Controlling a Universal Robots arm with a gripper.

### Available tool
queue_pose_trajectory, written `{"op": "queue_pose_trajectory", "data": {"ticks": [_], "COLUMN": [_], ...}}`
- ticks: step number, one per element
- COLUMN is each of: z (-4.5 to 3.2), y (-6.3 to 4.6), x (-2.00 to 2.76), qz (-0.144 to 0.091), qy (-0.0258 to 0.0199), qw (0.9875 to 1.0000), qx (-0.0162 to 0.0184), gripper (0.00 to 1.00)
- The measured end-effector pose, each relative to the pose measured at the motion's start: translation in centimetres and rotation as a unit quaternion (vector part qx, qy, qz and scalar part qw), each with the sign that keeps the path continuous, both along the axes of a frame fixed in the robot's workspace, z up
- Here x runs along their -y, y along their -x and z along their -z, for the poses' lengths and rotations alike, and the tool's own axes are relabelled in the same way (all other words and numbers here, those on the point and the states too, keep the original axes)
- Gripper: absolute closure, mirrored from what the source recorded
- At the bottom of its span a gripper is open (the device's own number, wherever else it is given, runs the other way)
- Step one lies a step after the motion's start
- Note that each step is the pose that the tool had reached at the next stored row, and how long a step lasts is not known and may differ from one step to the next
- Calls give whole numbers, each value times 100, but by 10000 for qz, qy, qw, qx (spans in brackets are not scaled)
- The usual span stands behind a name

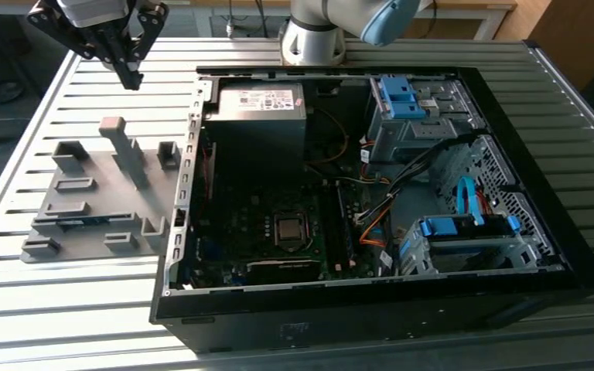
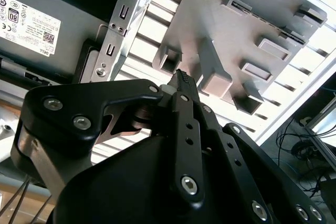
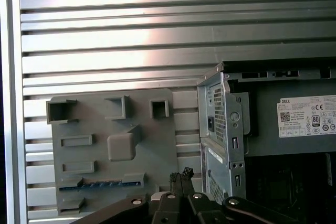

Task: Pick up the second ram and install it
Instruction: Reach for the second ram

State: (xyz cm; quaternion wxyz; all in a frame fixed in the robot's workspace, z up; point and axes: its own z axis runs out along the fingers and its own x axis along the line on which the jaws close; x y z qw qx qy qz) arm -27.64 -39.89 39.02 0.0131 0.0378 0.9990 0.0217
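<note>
End effector (image 1: 131, 76) hovers high over worktop (image 1: 70, 309) far corner, exterior view's left; fingers pinched together, nothing held. From it, second ram (image 3: 100, 184) lies down and toward worktop's near edge, seated in grey holder (image 3: 152, 145) slot (long axis along worktop slats).

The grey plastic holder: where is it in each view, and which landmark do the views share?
Exterior view: the holder lies on the table, at the exterior view's left of the computer case.
Second wrist view: holder beyond the gripper, beside the case.
First wrist view: holder beside the case's corner.
Shared landmark: the power supply's white label.
</note>
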Motion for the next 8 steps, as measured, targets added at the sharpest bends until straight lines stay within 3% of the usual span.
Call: {"op": "queue_pose_trajectory", "data": {"ticks": [8], "z": [0], "y": [19], "x": [0], "qz": [0], "qy": [0], "qw": [10000], "qx": [0], "gripper": [89]}}
